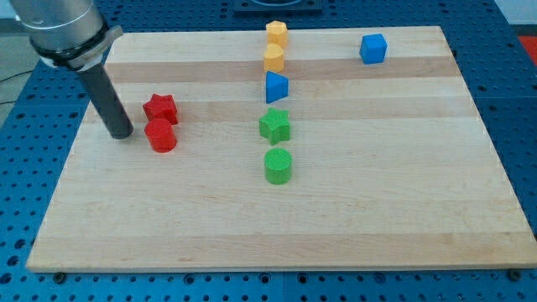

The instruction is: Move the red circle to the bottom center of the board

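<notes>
The red circle (pixel 161 135) is a short red cylinder on the left part of the wooden board (pixel 336 218). A red star (pixel 160 108) sits just above it, touching or nearly touching. My tip (pixel 122 134) rests on the board just to the left of the red circle, with a small gap between them. The dark rod rises from the tip toward the view's top left.
A column of blocks runs down the board's middle: a yellow block (pixel 277 33), a second yellow block (pixel 274 58), a blue triangle (pixel 276 86), a green star (pixel 274 126) and a green circle (pixel 278 166). A blue cube (pixel 373 49) is at the top right.
</notes>
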`<move>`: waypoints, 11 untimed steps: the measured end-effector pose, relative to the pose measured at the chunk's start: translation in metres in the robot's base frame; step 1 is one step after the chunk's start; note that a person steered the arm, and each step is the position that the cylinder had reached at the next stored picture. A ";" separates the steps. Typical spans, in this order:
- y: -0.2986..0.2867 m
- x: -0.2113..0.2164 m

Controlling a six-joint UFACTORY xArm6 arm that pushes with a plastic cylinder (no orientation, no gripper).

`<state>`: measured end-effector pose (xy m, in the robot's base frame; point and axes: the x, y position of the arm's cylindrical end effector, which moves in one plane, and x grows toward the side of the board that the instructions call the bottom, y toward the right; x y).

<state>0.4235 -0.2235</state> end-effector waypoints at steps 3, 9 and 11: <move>0.078 0.019; 0.162 0.128; 0.159 0.122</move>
